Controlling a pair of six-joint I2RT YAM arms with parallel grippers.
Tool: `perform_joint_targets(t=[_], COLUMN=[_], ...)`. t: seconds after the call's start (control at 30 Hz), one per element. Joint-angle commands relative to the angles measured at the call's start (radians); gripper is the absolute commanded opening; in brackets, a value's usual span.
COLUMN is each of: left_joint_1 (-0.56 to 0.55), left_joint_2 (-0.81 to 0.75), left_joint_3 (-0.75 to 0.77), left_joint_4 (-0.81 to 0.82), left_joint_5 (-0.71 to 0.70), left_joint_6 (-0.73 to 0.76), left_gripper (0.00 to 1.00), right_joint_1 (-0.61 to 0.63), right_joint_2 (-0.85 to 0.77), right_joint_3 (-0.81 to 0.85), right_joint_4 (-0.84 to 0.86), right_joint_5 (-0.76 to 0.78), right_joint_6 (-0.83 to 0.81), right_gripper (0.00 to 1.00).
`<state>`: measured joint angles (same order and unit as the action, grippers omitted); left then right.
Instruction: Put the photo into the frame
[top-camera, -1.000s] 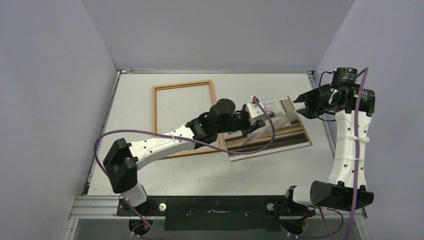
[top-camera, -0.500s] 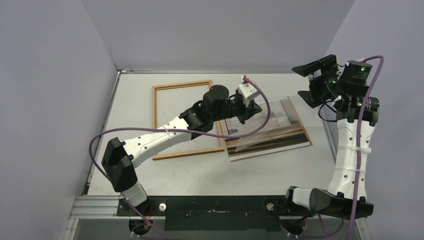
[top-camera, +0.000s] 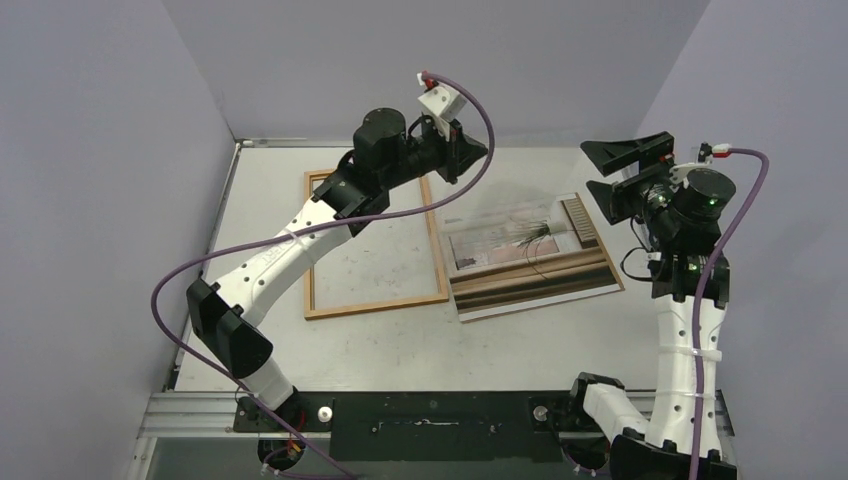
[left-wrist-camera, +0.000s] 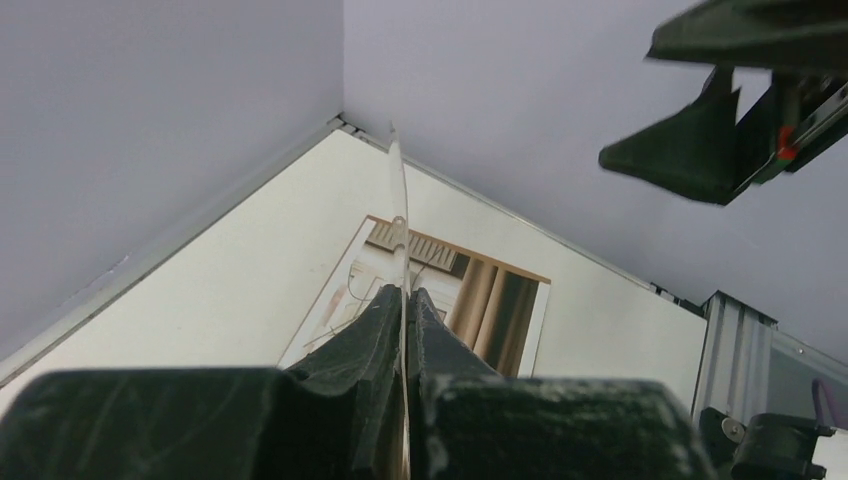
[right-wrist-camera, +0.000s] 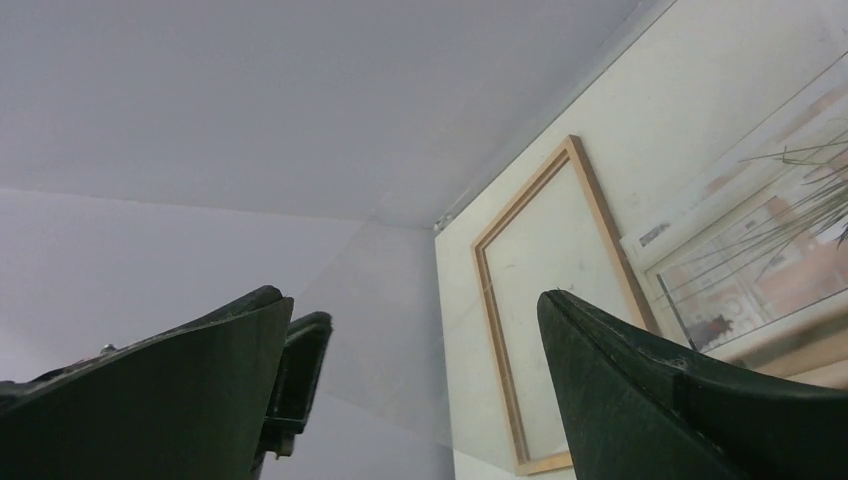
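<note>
The photo lies face up on the table, right of the frame, which lies flat and empty. My left gripper is raised high over the frame's far right corner, shut on the edge of a clear sheet that stands edge-on between its fingers. The sheet hangs in the air over the photo. My right gripper hovers open above the photo's far right corner, holding nothing. Through its jaws I see the clear sheet, the frame and the photo.
A brown backing panel lies under the photo, its edge showing on the right. Grey walls close in the table on the left, back and right. The right gripper shows at the top right of the left wrist view.
The left gripper rose and swung back and left, lifting the clear sheet off the photo. The right gripper opened wider and lifted away.
</note>
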<state>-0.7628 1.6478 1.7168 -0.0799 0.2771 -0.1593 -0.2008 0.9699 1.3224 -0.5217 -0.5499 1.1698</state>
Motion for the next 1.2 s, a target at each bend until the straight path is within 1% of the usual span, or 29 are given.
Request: perform_joint_targets(t=[0.0,0.13,0.2,0.27,0.33,0.37,0.47,0.63,0.77,0.83,0.87,0.97,1.03,1.1,1.17], left_joint_1=[0.044,0.071,0.080,0.084,0.090,0.092,0.097,0.106,0.117,0.126,0.130,0.155,0.179,0.198,0.217], left_joint_2=[-0.065,-0.062,-0.057,-0.058,-0.068,-0.075,-0.093,-0.121,-0.149,-0.161,-0.167,-0.186,-0.204,-0.228,-0.250], left_joint_3=[0.114,0.174,0.210,0.231,0.228,0.227,0.243,0.276,0.289,0.290,0.292,0.291,0.285,0.264,0.241], left_joint_4=[-0.022,-0.053,-0.079,-0.100,-0.104,-0.115,-0.190,-0.312,-0.395,-0.418,-0.433,-0.462,-0.481,-0.464,-0.418], left_joint_5=[0.021,0.012,0.011,0.021,0.085,0.133,0.207,0.316,0.352,0.374,0.386,0.440,0.537,0.619,0.681], left_joint_6=[-0.050,-0.049,-0.044,-0.026,0.007,0.026,0.082,0.154,0.201,0.205,0.209,0.221,0.241,0.222,0.190], left_gripper=[0.00,0.00,0.00,0.00,0.00,0.00,0.00,0.00,0.00,0.00,0.00,0.00,0.00,0.00,0.00], right_joint_1=[0.013,0.032,0.053,0.080,0.115,0.131,0.204,0.344,0.413,0.439,0.445,0.467,0.477,0.488,0.499], right_joint_2=[-0.047,-0.065,-0.061,-0.049,-0.016,0.005,0.068,0.204,0.278,0.308,0.315,0.315,0.311,0.305,0.300], right_joint_3=[-0.105,-0.184,-0.200,-0.190,-0.153,-0.120,-0.016,0.198,0.320,0.367,0.385,0.396,0.400,0.396,0.380], right_joint_4=[0.233,0.335,0.376,0.374,0.405,0.394,0.379,0.224,0.056,-0.083,-0.125,-0.293,-0.376,-0.434,-0.479], right_joint_5=[0.006,-0.001,-0.021,-0.032,-0.090,-0.101,-0.139,-0.220,-0.372,-0.450,-0.481,-0.544,-0.570,-0.601,-0.584], right_joint_6=[0.065,0.035,-0.038,-0.148,-0.280,-0.359,-0.617,-0.982,-1.206,-1.305,-1.354,-1.450,-1.494,-1.530,-1.548], right_gripper=[1.00,1.00,0.99,0.98,0.96,0.95,0.96,0.96,0.96,0.96,0.95,0.95,0.95,0.95,0.93])
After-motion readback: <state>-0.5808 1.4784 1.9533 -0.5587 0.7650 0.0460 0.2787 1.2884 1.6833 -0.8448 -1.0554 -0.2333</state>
